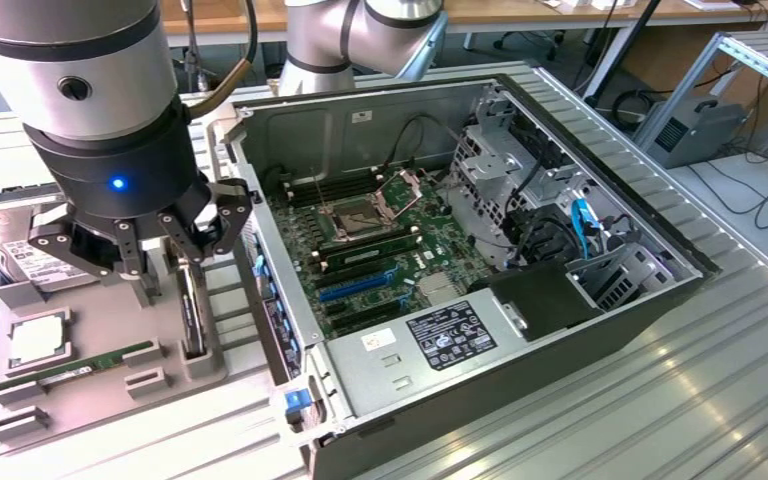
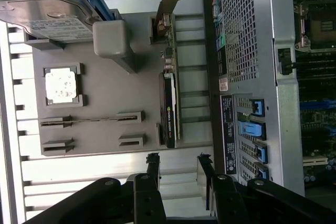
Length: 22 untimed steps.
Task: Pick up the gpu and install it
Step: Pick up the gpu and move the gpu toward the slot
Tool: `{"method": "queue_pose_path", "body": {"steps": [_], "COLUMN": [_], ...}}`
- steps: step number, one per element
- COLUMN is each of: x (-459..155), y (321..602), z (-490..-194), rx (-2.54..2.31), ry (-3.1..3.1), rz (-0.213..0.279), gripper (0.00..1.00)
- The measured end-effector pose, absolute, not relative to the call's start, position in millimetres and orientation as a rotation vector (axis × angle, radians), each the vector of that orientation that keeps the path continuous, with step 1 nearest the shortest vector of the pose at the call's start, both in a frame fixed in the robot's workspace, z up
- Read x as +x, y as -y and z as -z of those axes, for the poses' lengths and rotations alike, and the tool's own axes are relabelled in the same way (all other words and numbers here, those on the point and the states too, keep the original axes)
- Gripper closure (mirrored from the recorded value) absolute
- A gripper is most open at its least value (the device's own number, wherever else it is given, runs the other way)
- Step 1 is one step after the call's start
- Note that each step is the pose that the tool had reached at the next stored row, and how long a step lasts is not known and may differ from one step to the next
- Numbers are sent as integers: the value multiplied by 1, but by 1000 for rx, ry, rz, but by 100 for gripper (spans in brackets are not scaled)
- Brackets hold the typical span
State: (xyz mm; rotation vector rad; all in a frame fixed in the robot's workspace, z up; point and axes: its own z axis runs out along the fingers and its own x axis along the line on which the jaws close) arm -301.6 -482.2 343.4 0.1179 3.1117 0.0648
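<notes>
Beside the computer case [image 1: 317,120], the gripper [image 1: 168,272] hangs open and empty over the gpu [image 1: 193,315]. It's the picking-up step; a grab needs fingers [image 2: 153,165] on both flat sides.

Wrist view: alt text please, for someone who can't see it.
The gripper, jaws open, hangs above the graphics card, which stands on edge in a grey tray. The tray holds a hard drive, a processor chip and a memory stick; an open computer case sits beside it.

Colours at the grey tray [image 2: 105,87]
On it, black gpu [image 2: 169,109] with green edge; beside it, silver case [image 2: 247,24] with blue clips [image 2: 249,128].
</notes>
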Motion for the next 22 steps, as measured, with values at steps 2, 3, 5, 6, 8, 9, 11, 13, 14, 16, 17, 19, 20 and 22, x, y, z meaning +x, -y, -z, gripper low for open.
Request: {"method": "queue_pose_path", "body": {"steps": [2, 3, 5, 6, 8, 9, 11, 13, 14, 16, 17, 19, 20, 22], "x": [-302, -302, -302, -302, -302, -302, -302, -302, -302, -302, -302, -302, -302, -302], "y": [482, 482, 482, 482, 482, 482, 482, 482, 482, 482, 482, 482, 482, 482], "z": [-343, -343, -342, -342, -341, -341, -340, -339, -339, -339, -338, -338, -338, -337], "rx": [118, 118, 118, 118, 118, 118, 118, 118, 118, 118, 118, 118, 118, 118], "ry": [-3112, -3112, -3112, -3112, -3112, -3112, -3112, -3112, -3112, -3112, -3112, -3112, -3112, -3112], "rz": [-65, -65, -65, -65, -65, -65, -65, -65, -65, -65, -65, -65, -65, -65], "gripper": [58, 58, 58, 58, 58, 58, 58, 58, 58, 58, 58, 58, 58, 58]}}
